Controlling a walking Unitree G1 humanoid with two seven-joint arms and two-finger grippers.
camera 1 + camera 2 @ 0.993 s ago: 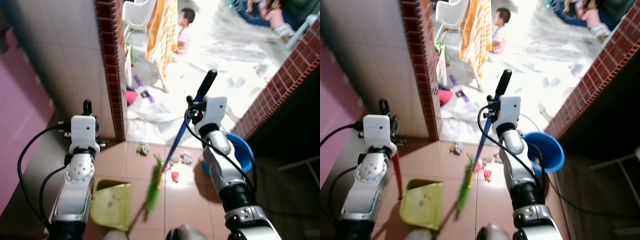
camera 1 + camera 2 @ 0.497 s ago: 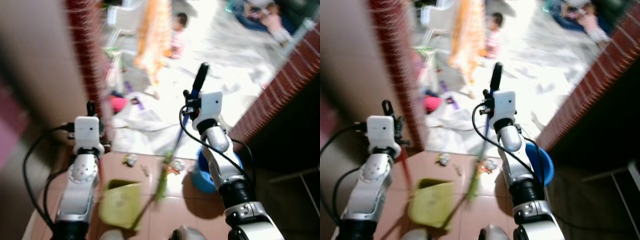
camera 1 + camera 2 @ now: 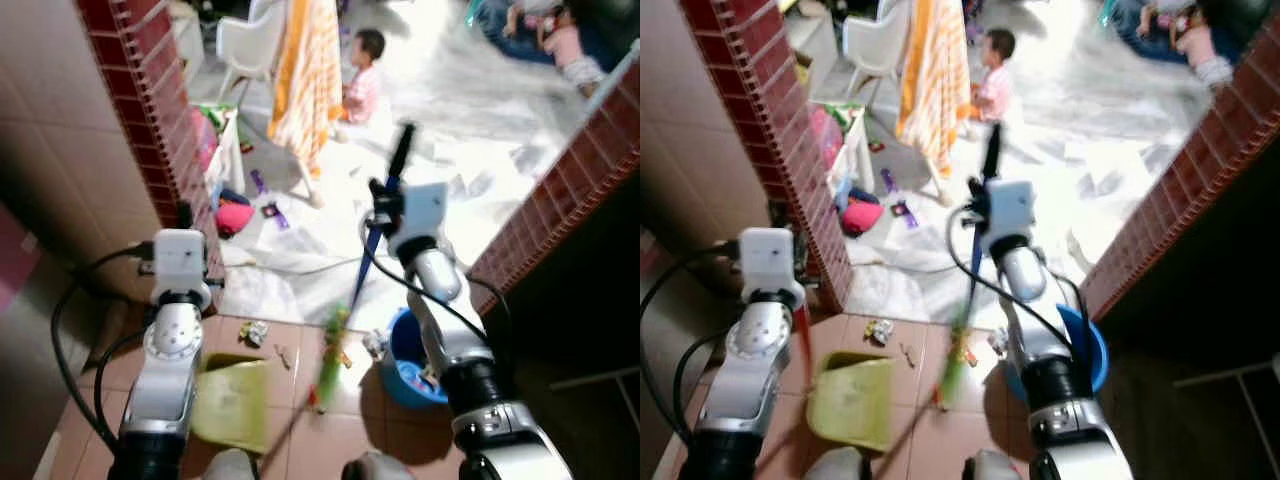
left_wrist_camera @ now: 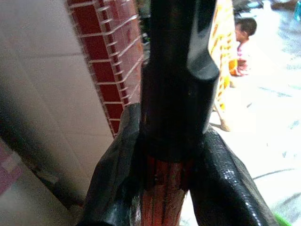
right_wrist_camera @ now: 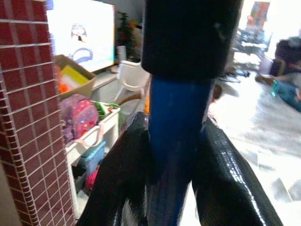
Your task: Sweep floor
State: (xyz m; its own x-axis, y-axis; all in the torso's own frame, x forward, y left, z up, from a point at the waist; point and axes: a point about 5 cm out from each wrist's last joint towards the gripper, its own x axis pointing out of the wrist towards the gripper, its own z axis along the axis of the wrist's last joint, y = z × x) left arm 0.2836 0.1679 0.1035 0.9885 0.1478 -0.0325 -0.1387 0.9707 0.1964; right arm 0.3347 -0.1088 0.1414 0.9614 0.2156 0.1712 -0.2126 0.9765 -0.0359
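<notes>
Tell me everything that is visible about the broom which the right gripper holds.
The broom has a blue pole with a black grip on top and a green head, blurred here. It stands tilted, the top leaning toward the right gripper, whose black fingers clamp the blue pole just under the grip. The head rests on the reddish floor tiles beside the yellow-green dustpan, near small bits of litter.

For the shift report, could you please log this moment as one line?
left gripper: shut on dustpan handle | right gripper: shut on broom handle | dustpan: on floor | litter: unswept
</notes>
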